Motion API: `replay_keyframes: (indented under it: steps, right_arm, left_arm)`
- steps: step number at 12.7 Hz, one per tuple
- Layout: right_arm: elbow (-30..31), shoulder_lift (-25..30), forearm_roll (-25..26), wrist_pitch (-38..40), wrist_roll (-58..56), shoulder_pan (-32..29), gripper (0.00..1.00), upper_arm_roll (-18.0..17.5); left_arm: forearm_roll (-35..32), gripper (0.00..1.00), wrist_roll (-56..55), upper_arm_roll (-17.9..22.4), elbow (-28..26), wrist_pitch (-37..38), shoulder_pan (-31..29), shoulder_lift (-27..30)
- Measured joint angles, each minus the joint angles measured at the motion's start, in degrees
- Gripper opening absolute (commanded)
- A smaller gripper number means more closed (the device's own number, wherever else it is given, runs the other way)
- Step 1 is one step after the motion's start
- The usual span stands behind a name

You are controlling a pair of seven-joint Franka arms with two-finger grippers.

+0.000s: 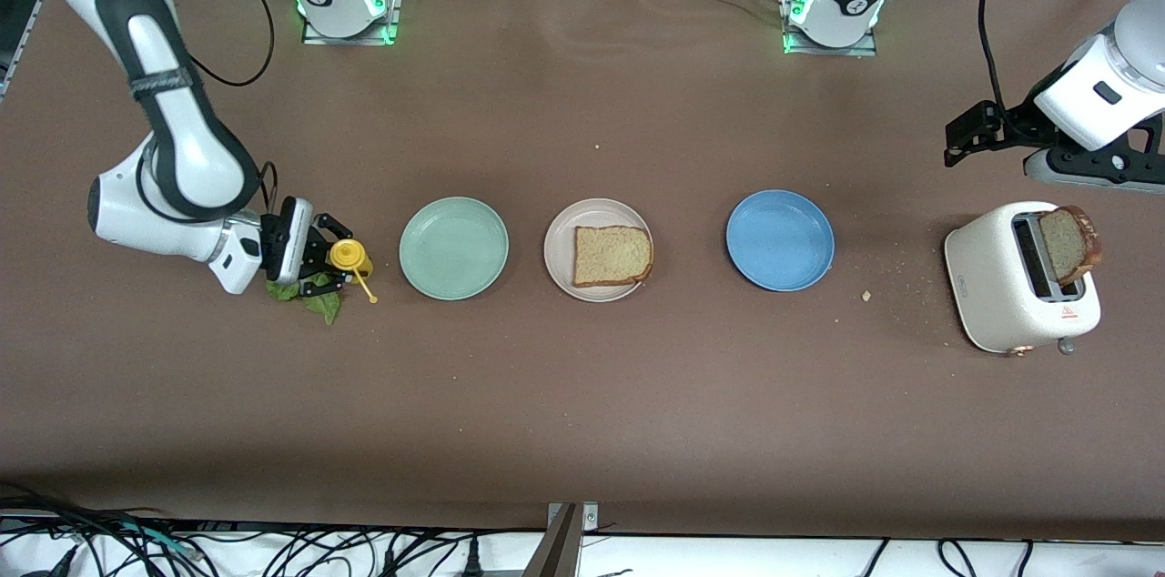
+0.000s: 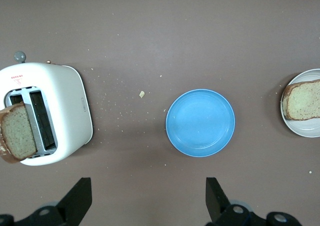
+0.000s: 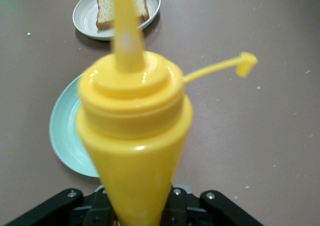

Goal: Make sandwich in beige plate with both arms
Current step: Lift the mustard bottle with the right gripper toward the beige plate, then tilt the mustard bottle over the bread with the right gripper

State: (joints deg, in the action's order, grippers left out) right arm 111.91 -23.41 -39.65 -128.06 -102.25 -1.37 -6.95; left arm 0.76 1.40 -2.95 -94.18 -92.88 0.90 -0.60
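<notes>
One bread slice (image 1: 612, 255) lies on the beige plate (image 1: 560, 242), mid-table between the green plate (image 1: 453, 248) and the blue plate (image 1: 780, 239). By my reading the sandwich is barely begun. The lettuce (image 1: 314, 299) lies on the table at the right arm's end, and the second slice (image 1: 1067, 244) stands in the toaster (image 1: 1001, 286). The right pincer (image 1: 329, 263) grips a yellow squeeze bottle (image 3: 132, 131), which partly hides the leaf. The left pincer (image 2: 149, 198) waits wide open over bare table near the toaster.

even, bright overhead light; soft short shadows under the plates and the toaster (image 1: 1019, 277). no strong glare on the matte table (image 1: 582, 413). in the right wrist view the yellow bottle (image 3: 135, 136) is close and blurred, with small highlights.
</notes>
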Motion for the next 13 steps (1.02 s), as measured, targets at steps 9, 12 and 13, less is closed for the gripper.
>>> replay_keyframes:
  steps: [9, 12, 13]
  right_arm:
    - [-5.38, 0.68, 36.18, 1.78, 60.15, 32.01, 0.00, 14.04]
    - [-15.52, -5.00, 38.14, 11.17, 70.61, 43.23, 0.00, 19.84]
    - [-19.84, -7.79, 38.80, 14.72, 73.64, 47.03, 0.00, 22.04]
  left_arm:
    - [0.02, 1.00, 0.00, -0.07, 0.00, 0.57, 0.01, 0.01]
    - [0.02, 1.00, 0.00, -0.11, 0.00, 0.59, 0.01, 0.01]
    - [0.02, 1.00, 0.00, -0.13, 0.00, 0.60, 0.01, 0.01]
